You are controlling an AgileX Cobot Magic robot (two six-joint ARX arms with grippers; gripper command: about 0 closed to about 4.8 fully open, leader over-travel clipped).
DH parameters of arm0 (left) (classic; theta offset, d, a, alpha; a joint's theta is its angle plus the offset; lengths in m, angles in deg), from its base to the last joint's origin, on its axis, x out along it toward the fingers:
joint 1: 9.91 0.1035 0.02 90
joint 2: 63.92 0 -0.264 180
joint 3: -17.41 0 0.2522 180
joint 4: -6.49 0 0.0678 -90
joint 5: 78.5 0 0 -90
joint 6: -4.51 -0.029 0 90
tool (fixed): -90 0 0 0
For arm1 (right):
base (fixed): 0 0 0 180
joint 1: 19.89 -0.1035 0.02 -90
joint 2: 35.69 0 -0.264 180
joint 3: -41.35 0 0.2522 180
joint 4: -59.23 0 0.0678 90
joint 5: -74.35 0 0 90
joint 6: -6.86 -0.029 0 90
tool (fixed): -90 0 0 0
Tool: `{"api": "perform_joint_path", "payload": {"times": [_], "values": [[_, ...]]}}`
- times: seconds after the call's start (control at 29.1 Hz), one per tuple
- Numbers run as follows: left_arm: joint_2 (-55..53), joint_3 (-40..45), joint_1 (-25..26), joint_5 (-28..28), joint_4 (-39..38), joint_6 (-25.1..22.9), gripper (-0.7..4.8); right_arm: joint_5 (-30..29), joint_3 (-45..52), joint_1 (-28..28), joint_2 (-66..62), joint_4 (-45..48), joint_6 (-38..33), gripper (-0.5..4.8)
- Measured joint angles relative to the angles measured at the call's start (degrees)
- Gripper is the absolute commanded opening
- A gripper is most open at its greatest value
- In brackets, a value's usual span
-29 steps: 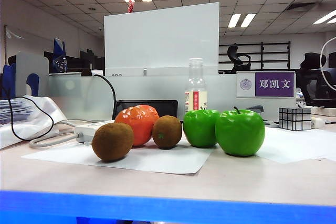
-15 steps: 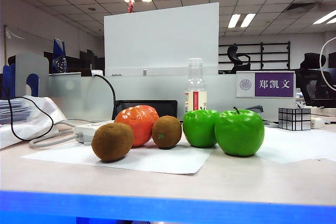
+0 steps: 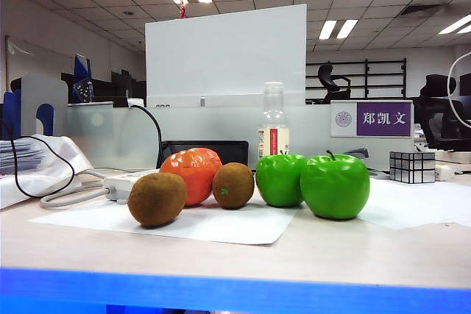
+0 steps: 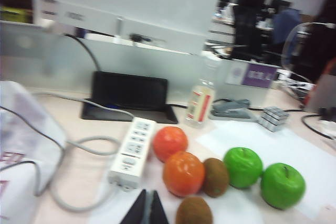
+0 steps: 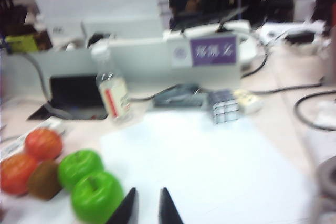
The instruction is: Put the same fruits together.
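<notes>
Office desk, exterior view: on white paper sheets (image 3: 221, 222) a row runs fuzzy brown kiwi (image 3: 157, 198), ridged orange-red tangerine (image 3: 193, 173), second kiwi (image 3: 233, 185), two touching glossy green apples (image 3: 316, 182); no arm shows, and any second tangerine is hidden. Left wrist view: left gripper (image 4: 146, 212), fingertips pressed together and empty, sits just short of the near kiwi (image 4: 193, 211), cut off at the frame edge; both tangerines (image 4: 176, 159) adjoin. Right wrist view, blurred: right gripper (image 5: 145, 205), narrowly parted, holds nothing beside the apples (image 5: 90, 186).
</notes>
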Motion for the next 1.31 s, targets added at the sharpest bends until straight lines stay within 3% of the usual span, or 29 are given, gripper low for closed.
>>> {"api": "perform_joint_path", "payload": {"times": [0.14, 0.27, 0.76, 1.31], "values": [[0.0, 3.0, 0.0, -5.6, 5.0, 3.8, -0.04, -6.2, 3.3, 0.0, 0.0, 1.9, -0.5, 0.62], [0.0, 5.3, 0.0, -7.1, 8.9, 5.3, -0.04, -7.6, 5.8, 0.0, 0.0, 10.0, -0.8, 0.62], [0.0, 16.0, 0.0, -7.2, 15.4, 7.4, -0.04, -7.2, 18.7, 0.0, 0.0, 16.7, -0.9, 0.63], [0.1, 21.8, 0.0, -4.5, 15.5, 6.7, -0.04, -7.2, 21.1, 0.0, 0.0, 17.6, -0.9, 0.63]]}}
